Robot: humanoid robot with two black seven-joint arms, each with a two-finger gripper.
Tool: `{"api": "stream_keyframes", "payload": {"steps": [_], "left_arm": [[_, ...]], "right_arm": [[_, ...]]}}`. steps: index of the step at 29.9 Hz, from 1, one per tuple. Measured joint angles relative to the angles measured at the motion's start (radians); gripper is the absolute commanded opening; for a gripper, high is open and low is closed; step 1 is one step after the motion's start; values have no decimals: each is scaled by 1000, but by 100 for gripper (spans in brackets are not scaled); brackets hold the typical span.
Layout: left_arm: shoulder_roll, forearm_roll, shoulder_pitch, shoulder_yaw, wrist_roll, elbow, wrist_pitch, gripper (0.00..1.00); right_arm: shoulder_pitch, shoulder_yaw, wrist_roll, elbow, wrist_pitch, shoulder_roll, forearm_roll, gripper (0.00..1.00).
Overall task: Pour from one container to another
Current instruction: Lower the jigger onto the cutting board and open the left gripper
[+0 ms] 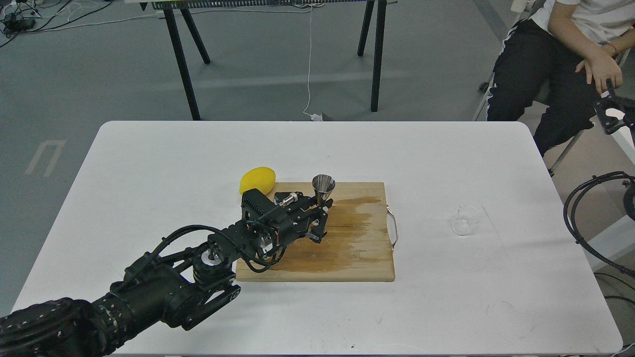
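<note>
Left jaws [319,218] clamp the upright jigger [323,188] over the board [357,258]; the cup [464,220] sits right of the board. Right jaws' [612,114] state: cannot tell.

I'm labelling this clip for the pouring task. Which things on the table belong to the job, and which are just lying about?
Part of the job:
glass cup, standing on the table right of the board
steel jigger, upright in the left gripper over the board

Just lying about:
lemon
wooden cutting board, stained wet
</note>
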Motion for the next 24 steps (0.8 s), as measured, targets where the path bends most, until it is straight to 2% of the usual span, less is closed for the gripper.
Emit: {"api": "stream_keyframes", "payload": {"steps": [8, 11, 21, 24], "left_arm": [[0, 0, -2, -2, 19, 1, 0, 31], [0, 0, -4, -2, 19, 1, 0, 41], [0, 0, -5, -4, 21, -1, 2, 56], [0, 0, -5, -6, 21, -2, 5, 72]], "right_arm": [[0, 0, 0, 0, 0, 0, 1, 100], [0, 0, 0, 0, 0, 1, 2, 100], [0, 0, 0, 0, 0, 1, 2, 100], [0, 0, 0, 0, 0, 1, 2, 100]]}}
